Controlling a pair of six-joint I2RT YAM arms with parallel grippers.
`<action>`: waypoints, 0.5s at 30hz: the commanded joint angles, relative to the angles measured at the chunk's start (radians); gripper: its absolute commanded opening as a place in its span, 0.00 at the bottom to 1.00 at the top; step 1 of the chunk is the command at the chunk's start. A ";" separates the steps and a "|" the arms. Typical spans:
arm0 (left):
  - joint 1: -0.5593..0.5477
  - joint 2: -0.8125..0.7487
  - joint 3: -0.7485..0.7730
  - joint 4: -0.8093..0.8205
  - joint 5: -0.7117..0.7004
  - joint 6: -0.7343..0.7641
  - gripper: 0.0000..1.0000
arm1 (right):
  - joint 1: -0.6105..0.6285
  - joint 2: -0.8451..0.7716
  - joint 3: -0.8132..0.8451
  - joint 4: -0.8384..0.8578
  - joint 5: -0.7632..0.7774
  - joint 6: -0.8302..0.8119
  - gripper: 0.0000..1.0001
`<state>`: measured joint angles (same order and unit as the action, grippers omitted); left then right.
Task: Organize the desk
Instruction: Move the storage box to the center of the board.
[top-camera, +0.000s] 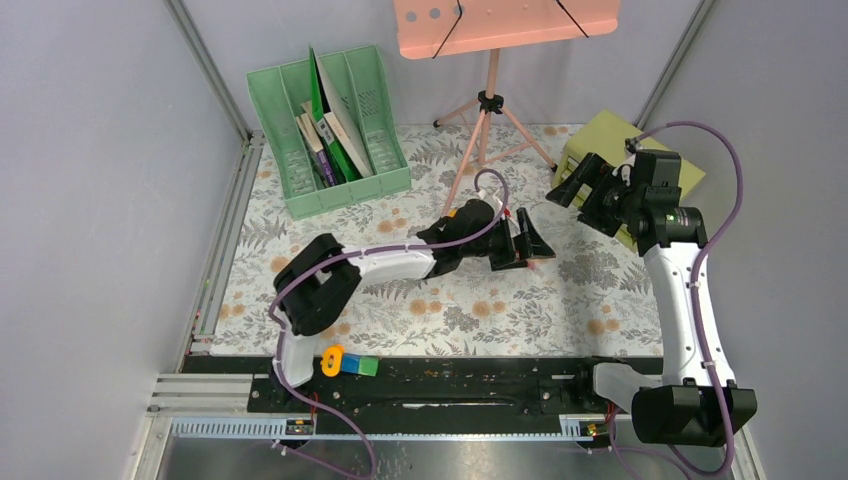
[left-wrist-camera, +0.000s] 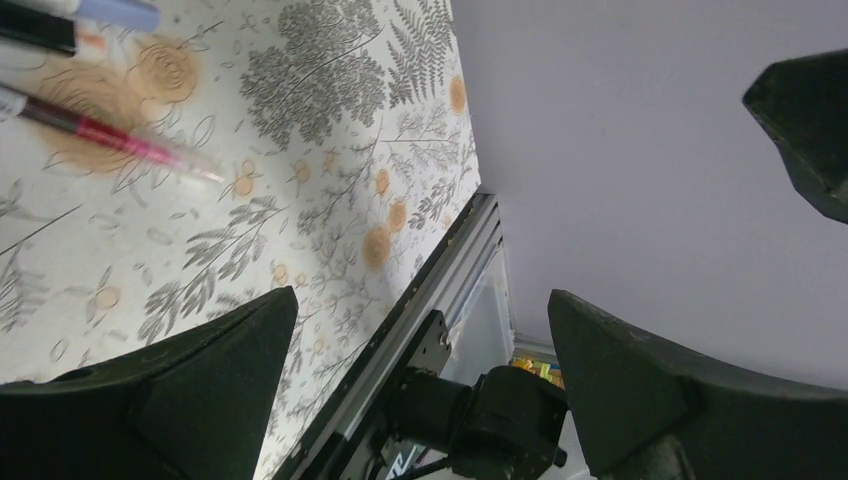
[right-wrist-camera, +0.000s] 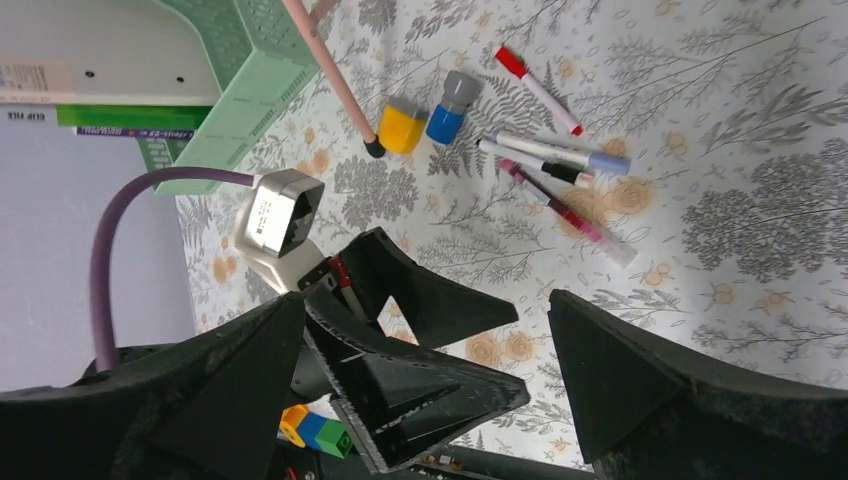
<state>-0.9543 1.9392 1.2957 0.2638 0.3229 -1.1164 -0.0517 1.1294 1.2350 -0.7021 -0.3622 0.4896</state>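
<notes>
Top external view showed the desk (top-camera: 450, 310) lying under the green file rack (top-camera: 330, 130). Right of that rack, 2 grippers hung spread and empty: the left gripper (top-camera: 533, 243) closer, the right gripper (top-camera: 573, 185) beyond. Loose pens (right-wrist-camera: 560, 185) lay right of the rack.

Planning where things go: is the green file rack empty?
Not empty: the file rack holds books and folders leaning in its middle slots.
</notes>
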 joint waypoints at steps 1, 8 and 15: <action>-0.021 0.070 0.119 0.081 -0.033 -0.029 0.99 | -0.023 0.014 0.072 -0.048 0.100 -0.020 0.99; -0.030 0.209 0.229 0.190 -0.049 -0.131 0.96 | -0.064 0.034 0.152 -0.078 0.172 -0.005 0.99; -0.054 0.362 0.427 0.199 -0.161 -0.230 0.90 | -0.093 0.062 0.208 -0.085 0.212 0.004 0.99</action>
<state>-0.9890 2.2456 1.5917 0.3943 0.2565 -1.2865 -0.1303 1.1755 1.3872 -0.7784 -0.1944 0.4896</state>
